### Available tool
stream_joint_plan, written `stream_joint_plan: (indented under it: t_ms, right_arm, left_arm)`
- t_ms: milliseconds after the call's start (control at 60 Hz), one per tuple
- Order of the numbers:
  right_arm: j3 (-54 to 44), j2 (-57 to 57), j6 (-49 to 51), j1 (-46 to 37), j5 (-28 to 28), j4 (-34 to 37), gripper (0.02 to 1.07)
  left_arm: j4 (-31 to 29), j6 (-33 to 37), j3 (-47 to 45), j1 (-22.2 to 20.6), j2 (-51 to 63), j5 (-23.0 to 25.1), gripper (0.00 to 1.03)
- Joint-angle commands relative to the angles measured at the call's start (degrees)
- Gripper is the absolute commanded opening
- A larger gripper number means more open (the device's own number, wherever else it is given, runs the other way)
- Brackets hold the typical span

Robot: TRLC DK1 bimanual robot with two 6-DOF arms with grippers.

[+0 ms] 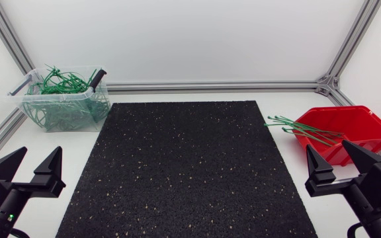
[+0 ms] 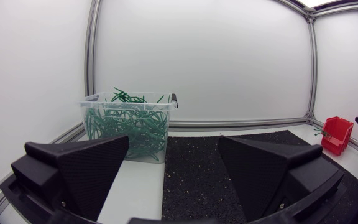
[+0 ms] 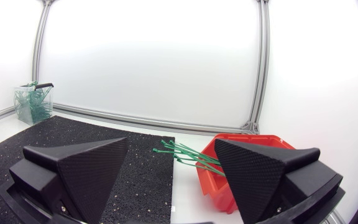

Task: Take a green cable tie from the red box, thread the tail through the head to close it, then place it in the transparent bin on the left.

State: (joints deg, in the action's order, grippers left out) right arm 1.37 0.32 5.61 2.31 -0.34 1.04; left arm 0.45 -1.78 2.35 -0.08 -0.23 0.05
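Green cable ties (image 1: 304,129) lie as a loose sheaf in the red box (image 1: 366,125), off the right edge of the black mat (image 1: 184,165), and neither arm holds one.

Nearest, the left gripper (image 1: 40,157) sits off the mat's near-left corner. Its two wedge fingers are spread wide with nothing between them. The right gripper (image 1: 327,151) sits off the mat's near-right edge, just on the near side of the red box, equally spread and empty.

Further back, to the mat's right, the straight ties rest partly inside the box and partly over the wall that faces the mat. Their long axis runs roughly across the table at a slight slant. The free ends point toward the mat and stop near its right edge — which end is head and which is tail is too small to tell.

Farthest, just beyond the mat's far-left corner, the transparent bin (image 1: 78,97) holds a tangled heap of looped ties (image 1: 58,84), green and curved, some poking above its rim.

Judging from that heap, a good share of the job is already banked in the bin. For the tie now due, every step is left — picking one from the sheaf, feeding its tail through its head, and carrying the closed loop across the mat to the bin. The overhanging ends look like the easiest place to pinch, since they stand clear of the box wall.
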Motion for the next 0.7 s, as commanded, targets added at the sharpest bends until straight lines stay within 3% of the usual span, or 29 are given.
stream_joint_plan:
  t_ms: [0,383,533,683]
  right_arm:
    - [-1.4,-0.7,-0.3,0.2,0.1,-0.5,1.03]
    - [0.3,-0.7,-0.3,-1.1,1.4,-1.0,1.03]
    - [6.6,0.7,-0.3,-1.7,1.7,0.9,1.00]
    - [15.7,9.1,-1.1,-2.3,2.7,1.8,1.00]
  left_arm:
    - [-1.2,-1.2,-2.3,-0.3,-0.5,0.1,1.00]
    - [-1.2,-1.2,-2.3,-0.4,-0.5,0.1,1.00]
    - [-1.2,-1.3,-2.3,-0.5,-0.5,0.1,1.00]
    - [-1.3,-1.3,-2.3,-0.5,-0.5,0.1,1.00]
